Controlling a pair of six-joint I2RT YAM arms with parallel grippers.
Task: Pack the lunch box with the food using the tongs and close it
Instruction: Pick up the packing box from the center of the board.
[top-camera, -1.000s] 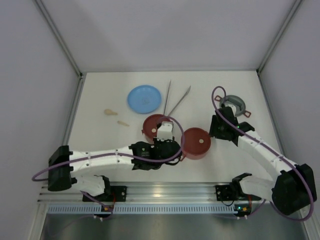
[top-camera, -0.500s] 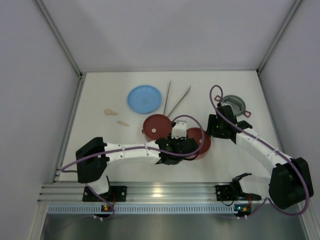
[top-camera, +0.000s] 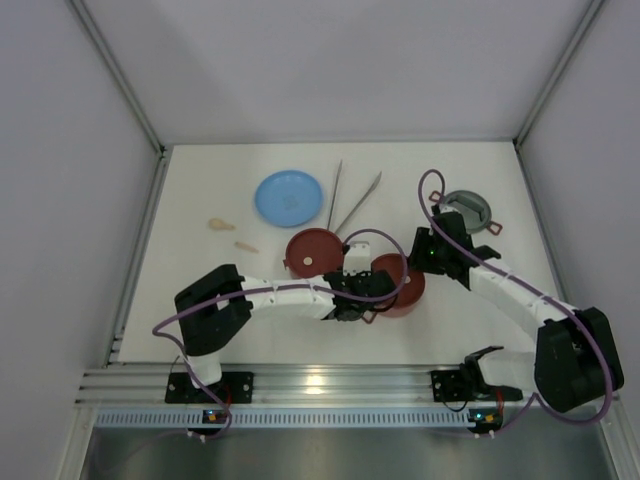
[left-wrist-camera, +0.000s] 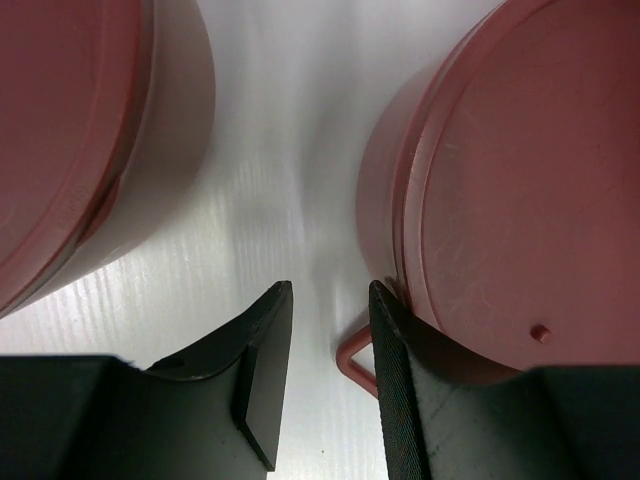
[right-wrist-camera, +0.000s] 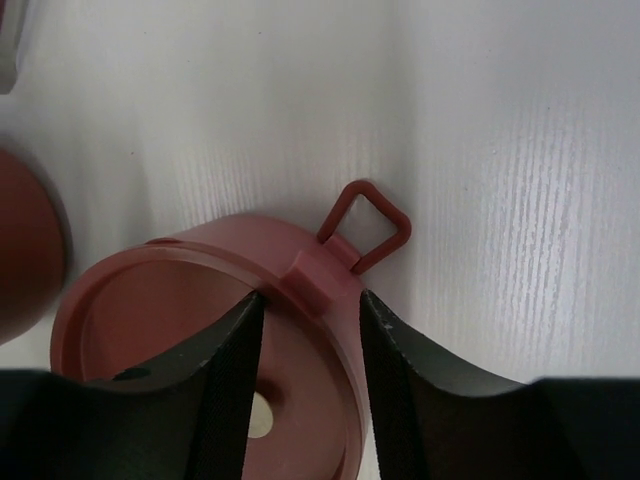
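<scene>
two red bowls (top-camera: 312, 252), one tongs (top-camera: 335, 195), one blue plate (top-camera: 288, 198)

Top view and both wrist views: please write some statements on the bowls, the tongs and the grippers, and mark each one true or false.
1. The tongs lie on the table between the blue plate and the grey lid. True.
2. The grey lid sits on a bowl. False: it lies alone on the table, far right.
3. The left bowl and the right bowl each carry a flat maroon lid. True.
4. The left gripper holds the tongs. False: its jaws stand apart beside the right bowl's wire loop.
5. The right gripper straddles a rim tab of the right bowl. True.
</scene>
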